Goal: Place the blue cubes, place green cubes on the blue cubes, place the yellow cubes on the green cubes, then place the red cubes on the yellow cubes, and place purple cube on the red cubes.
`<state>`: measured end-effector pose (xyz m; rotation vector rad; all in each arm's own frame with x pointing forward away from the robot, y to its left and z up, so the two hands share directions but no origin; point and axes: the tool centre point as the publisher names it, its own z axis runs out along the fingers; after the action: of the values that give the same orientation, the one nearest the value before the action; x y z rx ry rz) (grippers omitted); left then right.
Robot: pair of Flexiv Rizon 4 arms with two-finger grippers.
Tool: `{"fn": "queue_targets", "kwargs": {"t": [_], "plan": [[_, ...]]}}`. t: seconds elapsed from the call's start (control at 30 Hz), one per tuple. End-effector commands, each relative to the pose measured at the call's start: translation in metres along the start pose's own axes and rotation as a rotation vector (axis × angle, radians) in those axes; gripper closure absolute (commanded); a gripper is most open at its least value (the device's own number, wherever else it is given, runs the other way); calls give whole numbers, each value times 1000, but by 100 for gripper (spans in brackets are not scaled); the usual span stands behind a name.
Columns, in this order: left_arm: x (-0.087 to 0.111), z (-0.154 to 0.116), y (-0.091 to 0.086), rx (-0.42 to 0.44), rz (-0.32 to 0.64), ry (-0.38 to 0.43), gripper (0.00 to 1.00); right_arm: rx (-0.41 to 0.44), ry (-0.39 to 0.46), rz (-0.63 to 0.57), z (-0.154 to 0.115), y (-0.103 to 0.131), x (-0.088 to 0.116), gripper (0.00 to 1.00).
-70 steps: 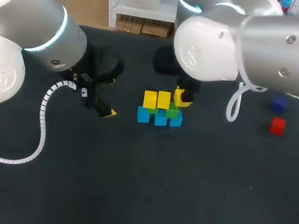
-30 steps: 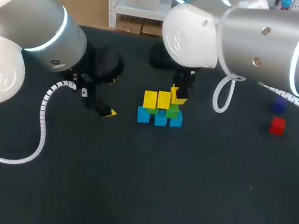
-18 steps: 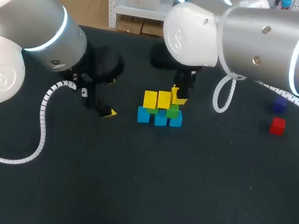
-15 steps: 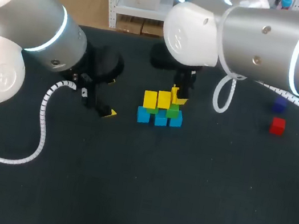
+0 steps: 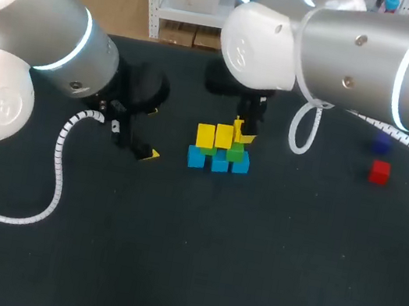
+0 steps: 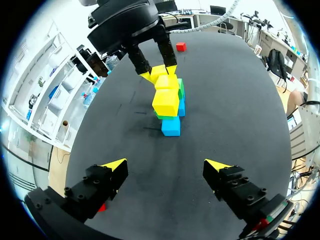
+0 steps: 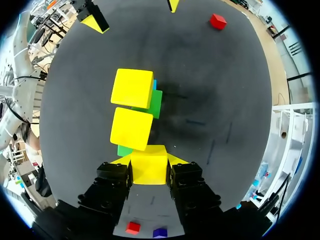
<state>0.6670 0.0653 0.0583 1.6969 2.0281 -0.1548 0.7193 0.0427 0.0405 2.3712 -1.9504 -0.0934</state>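
The right hand is closed on a yellow cube, its fingers pressing the cube from both sides. It holds the cube at the right end of the stack, level with the two yellow cubes already placed. I cannot tell whether the held cube rests on the layer below. The stack stands mid-table: a row of blue cubes on the table, with green cubes on top of them. The left hand is spread wide and empty, low over the table to the left of the stack and well apart from it. A red cube and a purple cube lie far to the right. Another red cube lies near the left hand.
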Motion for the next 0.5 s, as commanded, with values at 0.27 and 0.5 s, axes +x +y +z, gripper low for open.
{"fn": "queue_targets", "kwargs": {"t": [0.27,0.5], "plan": [[1,0,1,4,3,-5,0,-1,22,14,1,0,4,100],[1,0,1,4,3,-5,0,17,41,22,-4,3,5,100]]}}
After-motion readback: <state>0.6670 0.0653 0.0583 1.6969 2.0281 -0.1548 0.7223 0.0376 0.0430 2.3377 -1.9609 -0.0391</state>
